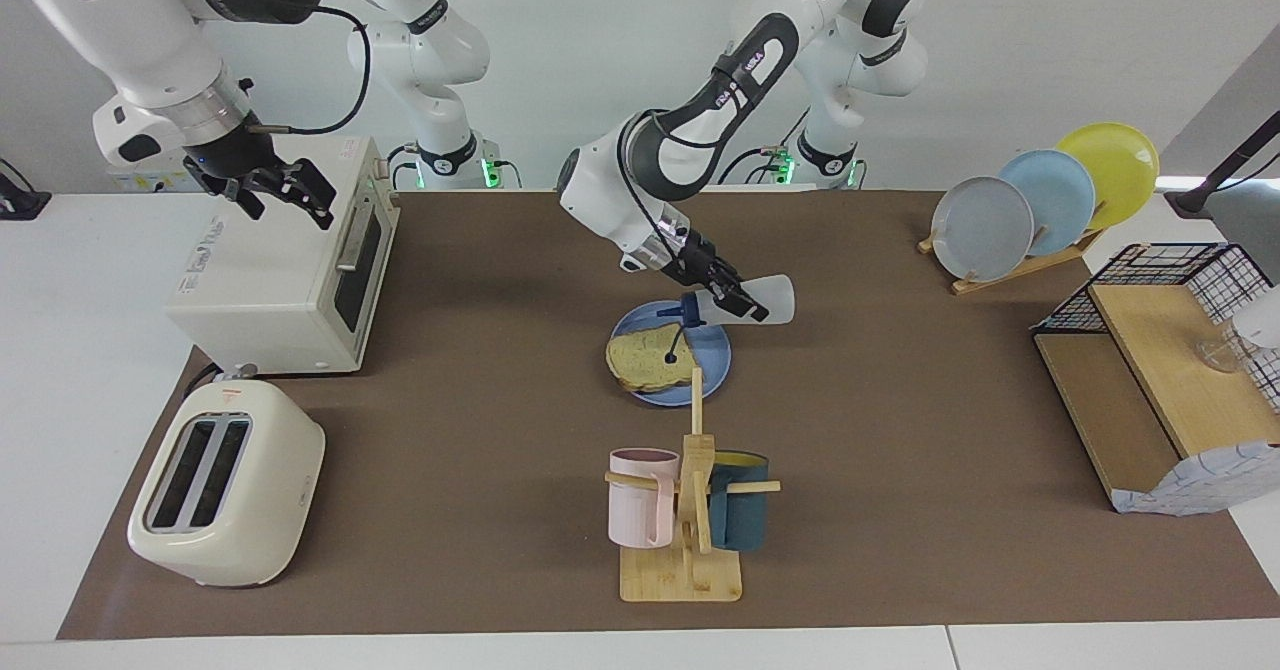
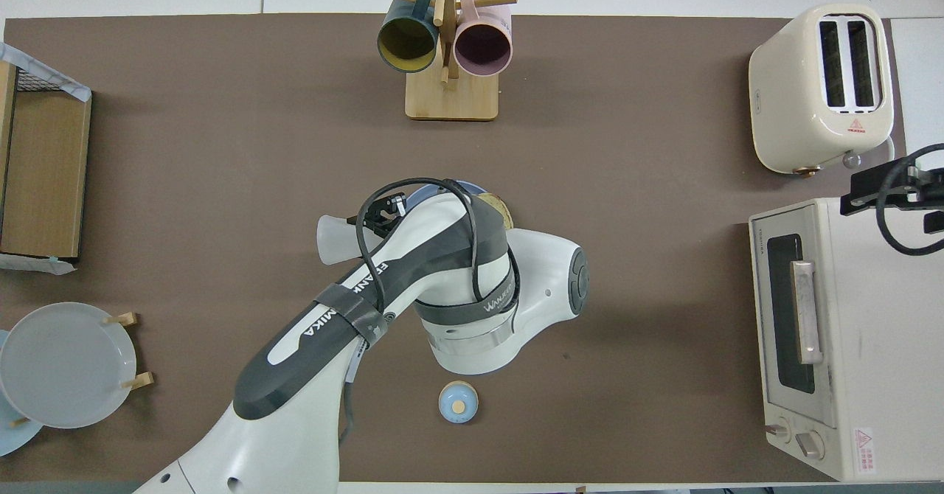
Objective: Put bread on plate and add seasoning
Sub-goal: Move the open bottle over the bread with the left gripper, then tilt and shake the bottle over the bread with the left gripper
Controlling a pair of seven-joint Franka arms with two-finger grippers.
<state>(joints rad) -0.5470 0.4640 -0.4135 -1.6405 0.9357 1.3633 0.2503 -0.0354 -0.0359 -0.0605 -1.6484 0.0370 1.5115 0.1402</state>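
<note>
The bread [image 1: 645, 362] lies on the blue plate [image 1: 716, 358] in the middle of the mat. My left gripper [image 1: 738, 302] is shut on the seasoning [image 1: 772, 299], a translucent white bottle held on its side over the plate's edge. Its navy cap [image 1: 691, 308] points over the slice and its loop hangs down above the crumb. In the overhead view the left arm covers most of the plate [image 2: 436, 189] and bread [image 2: 497, 207]; the bottle's base [image 2: 335, 229] sticks out beside the gripper. My right gripper [image 1: 288, 202] waits open over the toaster oven [image 1: 270, 270], holding nothing.
A cream toaster [image 1: 225, 480] stands at the right arm's end, farther from the robots than the oven. A mug rack [image 1: 690, 510] stands just past the plate. A small bell [image 2: 458, 402] sits nearer the robots. Upright plates [image 1: 1040, 200] and a wire shelf [image 1: 1150, 370] fill the left arm's end.
</note>
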